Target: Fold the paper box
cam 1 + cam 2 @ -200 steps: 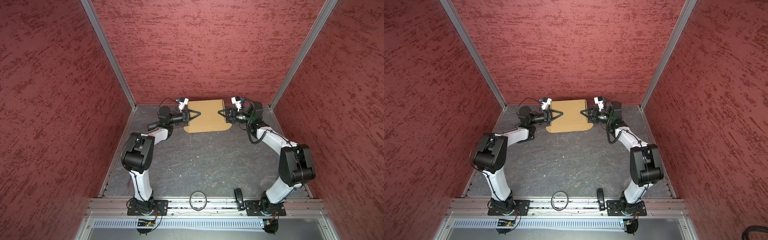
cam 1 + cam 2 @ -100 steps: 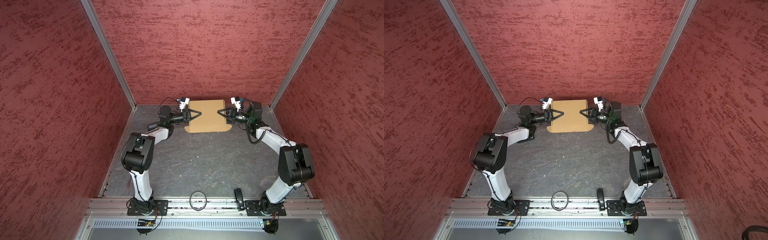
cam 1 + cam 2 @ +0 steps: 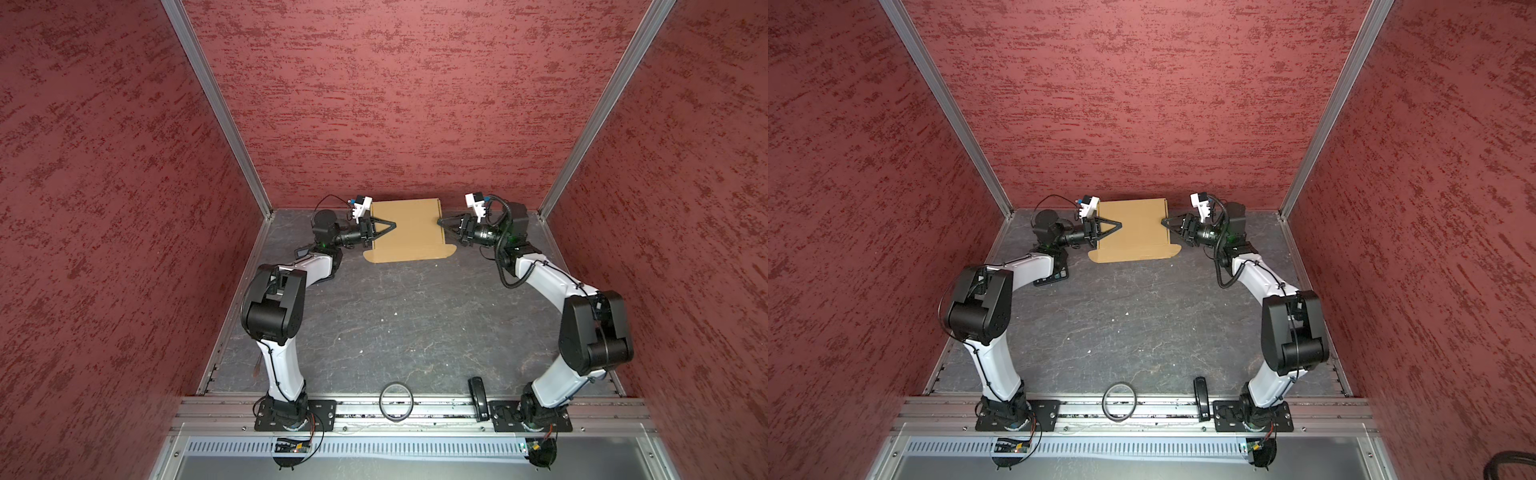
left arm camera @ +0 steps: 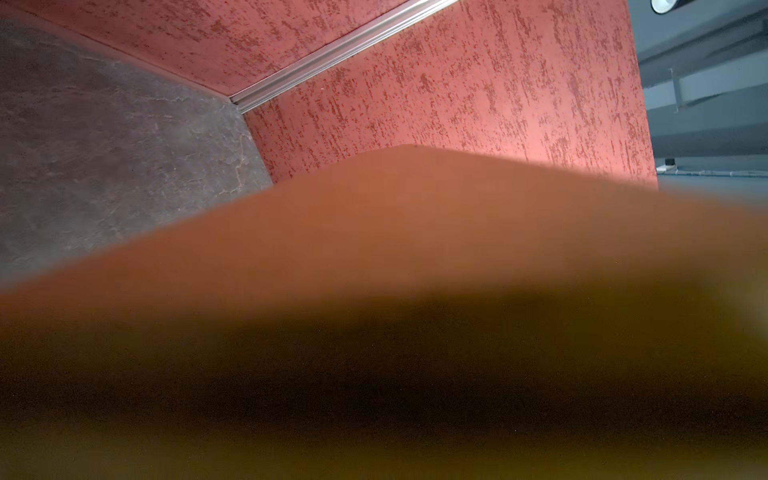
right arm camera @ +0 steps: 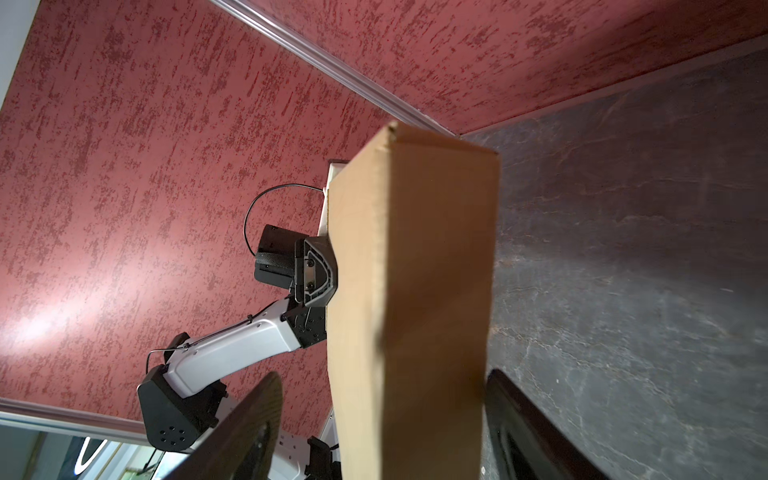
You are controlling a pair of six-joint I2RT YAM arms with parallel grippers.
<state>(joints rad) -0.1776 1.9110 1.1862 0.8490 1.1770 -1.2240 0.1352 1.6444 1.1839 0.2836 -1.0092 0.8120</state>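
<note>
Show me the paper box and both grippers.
paper box (image 3: 409, 232): in a top view, top panel's middle.
left gripper (image 3: 392, 226): in a top view, between fingertips.
right gripper (image 3: 441, 222): in a top view, between fingertips.

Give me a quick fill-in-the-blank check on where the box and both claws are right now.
1. The paper box sits close to the ___ wall.
2. The right claw, at the box's right edge, has its jaws ___.
3. The left claw reaches over the box's ___ edge.
4. On the front rail lies a round black ___.
Missing words: back; open; left; ring.
</note>
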